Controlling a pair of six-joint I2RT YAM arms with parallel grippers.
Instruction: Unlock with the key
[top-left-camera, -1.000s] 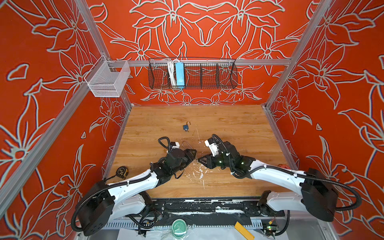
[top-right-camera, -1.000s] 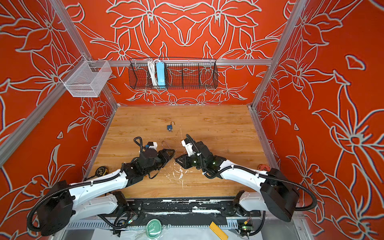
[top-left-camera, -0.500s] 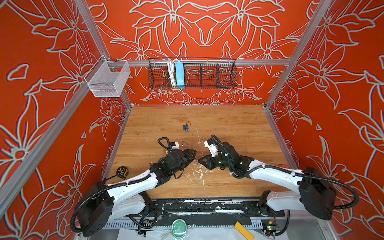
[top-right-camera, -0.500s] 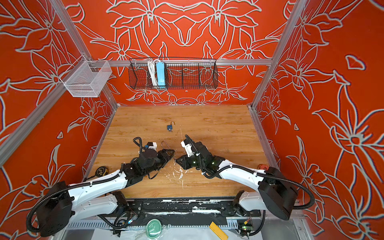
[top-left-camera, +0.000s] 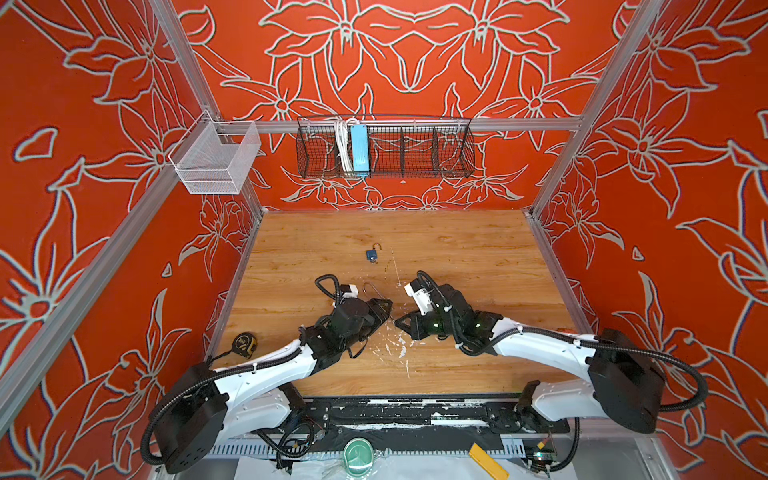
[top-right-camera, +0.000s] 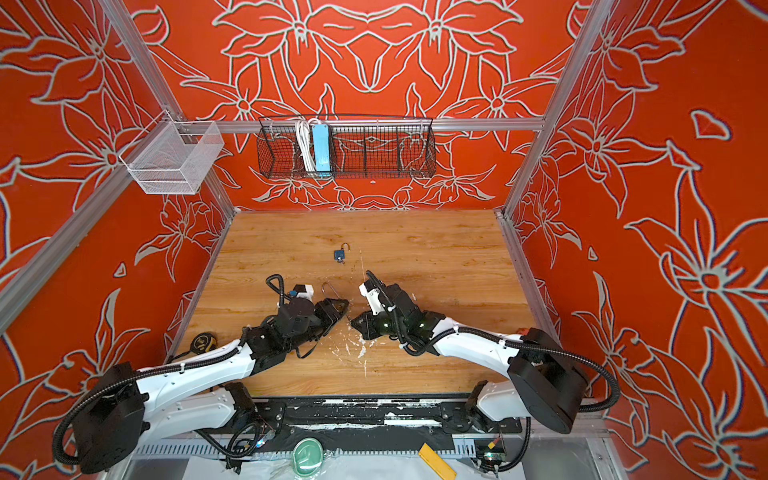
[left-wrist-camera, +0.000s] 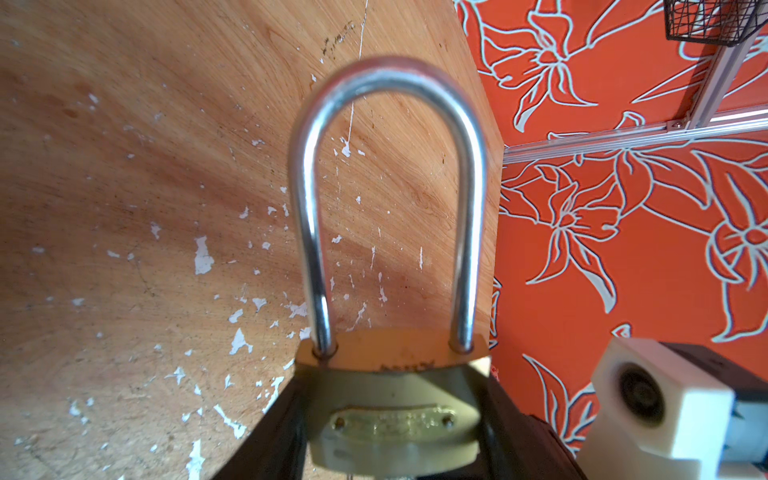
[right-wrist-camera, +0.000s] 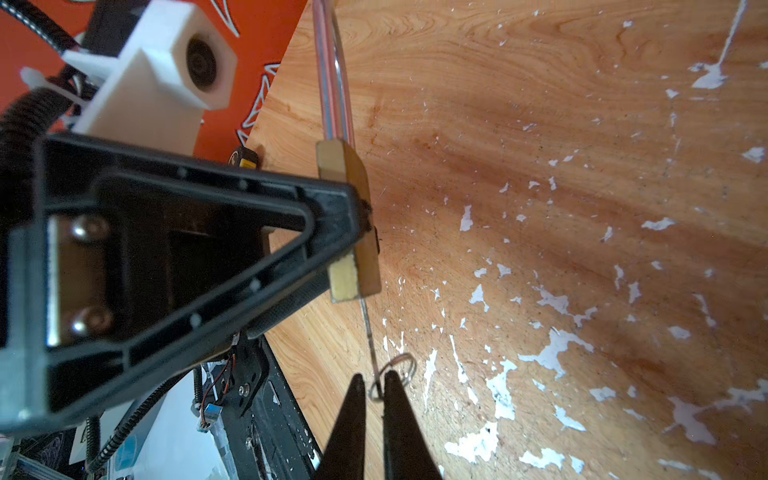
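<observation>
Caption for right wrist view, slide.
Left gripper holds a brass padlock; right gripper straddles the ringed silver key protruding from it.

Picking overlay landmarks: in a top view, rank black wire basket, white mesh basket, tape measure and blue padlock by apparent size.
Largest: black wire basket
Next: white mesh basket
Then: tape measure
Smallest: blue padlock.

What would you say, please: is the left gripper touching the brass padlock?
Touching: left wrist view shows the left gripper clamping both sides of the brass padlock.
</observation>
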